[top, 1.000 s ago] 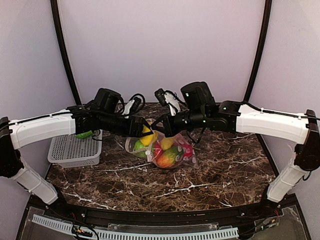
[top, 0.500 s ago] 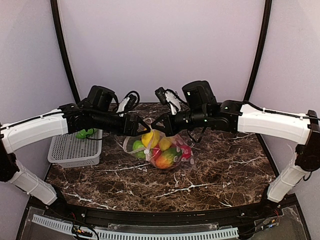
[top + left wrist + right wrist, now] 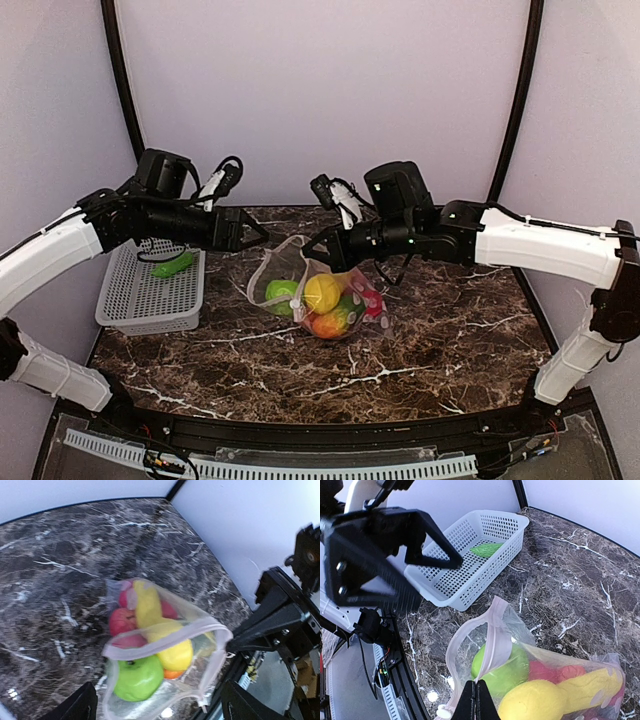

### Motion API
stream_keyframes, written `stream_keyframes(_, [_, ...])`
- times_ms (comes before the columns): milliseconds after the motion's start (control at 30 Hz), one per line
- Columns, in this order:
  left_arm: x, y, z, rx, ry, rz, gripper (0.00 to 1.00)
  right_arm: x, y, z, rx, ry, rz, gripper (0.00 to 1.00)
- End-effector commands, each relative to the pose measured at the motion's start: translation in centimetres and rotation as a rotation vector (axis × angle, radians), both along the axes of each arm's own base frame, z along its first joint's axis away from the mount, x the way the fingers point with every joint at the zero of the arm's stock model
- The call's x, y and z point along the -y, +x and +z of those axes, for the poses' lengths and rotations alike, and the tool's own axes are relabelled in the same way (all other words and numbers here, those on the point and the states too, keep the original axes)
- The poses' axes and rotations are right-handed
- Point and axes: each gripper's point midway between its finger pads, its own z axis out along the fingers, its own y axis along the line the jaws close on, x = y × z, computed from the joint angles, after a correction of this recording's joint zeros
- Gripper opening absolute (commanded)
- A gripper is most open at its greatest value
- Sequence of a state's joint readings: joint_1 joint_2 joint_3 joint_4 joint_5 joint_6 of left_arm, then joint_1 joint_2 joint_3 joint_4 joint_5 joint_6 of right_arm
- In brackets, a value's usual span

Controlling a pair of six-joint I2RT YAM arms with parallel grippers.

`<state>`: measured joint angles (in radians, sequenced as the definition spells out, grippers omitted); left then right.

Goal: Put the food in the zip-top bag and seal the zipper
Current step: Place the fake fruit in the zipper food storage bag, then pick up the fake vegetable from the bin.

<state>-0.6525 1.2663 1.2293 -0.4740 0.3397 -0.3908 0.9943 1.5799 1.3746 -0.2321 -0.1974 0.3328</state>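
Note:
The zip-top bag point(image 3: 335, 300) lies mid-table with its mouth open and holds several pieces of food: a green apple point(image 3: 137, 677), a yellow fruit point(image 3: 323, 292), red ones point(image 3: 121, 621) and an orange-green one point(image 3: 330, 322). My right gripper point(image 3: 318, 247) is shut on the bag's pink zipper strip point(image 3: 496, 640) and holds the rim up; in the right wrist view the gripper point(image 3: 480, 700) pinches the strip, with the white slider tab point(image 3: 441, 711) beside it. My left gripper point(image 3: 250, 234) is open and empty, left of the bag and above the table; in the left wrist view the gripper point(image 3: 160, 711) looks into the bag's mouth.
A white mesh basket point(image 3: 125, 305) stands at the left with one green vegetable point(image 3: 172, 265) in it; the basket also shows in the right wrist view point(image 3: 470, 575). Dark marble table, black rails at the edges, pale walls around.
My left gripper let go of the yellow fruit, which now lies in the bag, and drew back to the left and up. My right gripper kept its hold on the rim.

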Motion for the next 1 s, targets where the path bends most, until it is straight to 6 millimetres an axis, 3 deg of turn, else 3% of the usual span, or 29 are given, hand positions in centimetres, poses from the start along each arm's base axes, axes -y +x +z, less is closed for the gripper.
stream_keyframes(0, [-6.6, 1.7, 0.0, 0.03, 0.123, 0.097, 0.89, -0.2, 0.1, 2.0, 0.033, 0.056, -0.004, 0.0])
stream_keyframes(167, [-14.8, 5.3, -2.3, -0.008, 0.186, 0.245, 0.91, 0.0, 0.1, 1.9, 0.034, 0.054, -0.011, 0.0])
stream_keyframes(433, [-23.7, 10.4, -7.9, -0.1, 0.212, 0.43, 0.91, 0.6, 0.2, 2.1, 0.045, 0.053, -0.03, 0.0])
stream_keyframes(700, [-28.6, 13.3, -13.4, -0.212, 0.257, 0.531, 0.91, 0.9, 0.2, 2.0, 0.05, 0.046, -0.041, 0.0])
stream_keyframes(967, [-30.7, 15.4, -17.2, -0.241, 0.316, 0.549, 0.91, 1.0, 0.3, 2.0, 0.05, 0.043, -0.046, 0.0])
